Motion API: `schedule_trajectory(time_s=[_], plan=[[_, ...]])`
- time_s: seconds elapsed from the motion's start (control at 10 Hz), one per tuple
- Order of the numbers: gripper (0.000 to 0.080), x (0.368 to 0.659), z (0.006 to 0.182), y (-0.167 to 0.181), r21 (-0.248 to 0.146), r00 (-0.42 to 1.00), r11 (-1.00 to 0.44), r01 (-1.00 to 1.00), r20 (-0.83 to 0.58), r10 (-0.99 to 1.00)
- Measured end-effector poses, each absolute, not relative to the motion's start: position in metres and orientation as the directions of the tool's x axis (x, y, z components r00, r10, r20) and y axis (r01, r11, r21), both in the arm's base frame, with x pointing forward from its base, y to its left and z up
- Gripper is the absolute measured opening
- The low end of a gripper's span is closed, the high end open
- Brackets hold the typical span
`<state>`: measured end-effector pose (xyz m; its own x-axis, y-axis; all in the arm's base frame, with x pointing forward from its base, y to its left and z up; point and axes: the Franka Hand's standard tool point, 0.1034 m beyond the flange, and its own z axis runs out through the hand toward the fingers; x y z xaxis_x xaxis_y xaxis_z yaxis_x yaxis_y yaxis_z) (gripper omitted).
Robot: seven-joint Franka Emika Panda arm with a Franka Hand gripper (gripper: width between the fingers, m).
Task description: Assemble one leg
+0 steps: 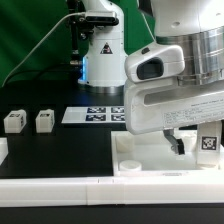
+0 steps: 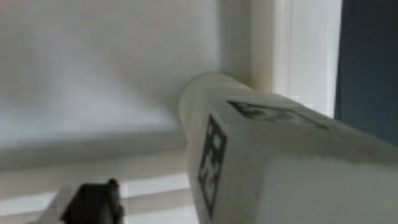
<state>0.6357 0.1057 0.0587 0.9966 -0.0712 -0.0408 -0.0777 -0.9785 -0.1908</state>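
One leg (image 2: 267, 150) stands with its rounded end against the white panel (image 2: 107, 80), near the panel's edge. Its long axis appears to run up toward the wrist. The gripper (image 1: 181, 143) hangs close over it. One dark finger (image 2: 89, 203) shows, apart from the leg's side, and the other is hidden, but the gripper is open and does not grip the leg. A second leg (image 1: 14, 121) and a third leg (image 1: 44, 120) sit well apart, toward the exterior view's left.

leg (image 2: 299, 172): white plastic, smooth and matt (black-and-white tag on it)
panel (image 1: 146, 153): white plastic, smooth
table (image 1: 60, 150): black, matt
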Motion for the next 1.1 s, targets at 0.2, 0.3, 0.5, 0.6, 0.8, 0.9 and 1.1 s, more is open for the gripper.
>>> schedule_trajectory(time_s=[0.2, 0.3, 0.5, 0.6, 0.8, 0.9, 1.1], plan=[[0.0287, 0.6357, 0.0588, 0.106, -0.191, 0.993, -0.974, -0.119, -0.049, -0.112], [0.0287, 0.6356, 0.0587, 0.1062, -0.189, 0.985, -0.967, -0.168, -0.058, -0.16], [0.0287, 0.6352, 0.0582, 0.1055, -0.17, 0.919, -0.904, -0.393, -0.101, -0.381], [0.0287, 0.6351, 0.058, 0.1046, -0.158, 0.876, -0.862, -0.481, -0.117, -0.467], [0.0287, 0.6338, 0.0557, 0.1022, -0.119, 0.683, -0.673, -0.73, -0.166, -0.711], [0.0288, 0.633, 0.0548, 0.1012, -0.098, 0.554, -0.546, -0.832, -0.186, -0.812], [0.0288, 0.632, 0.054, 0.0993, -0.06, 0.265, -0.259, -0.964, -0.23, -0.936]])
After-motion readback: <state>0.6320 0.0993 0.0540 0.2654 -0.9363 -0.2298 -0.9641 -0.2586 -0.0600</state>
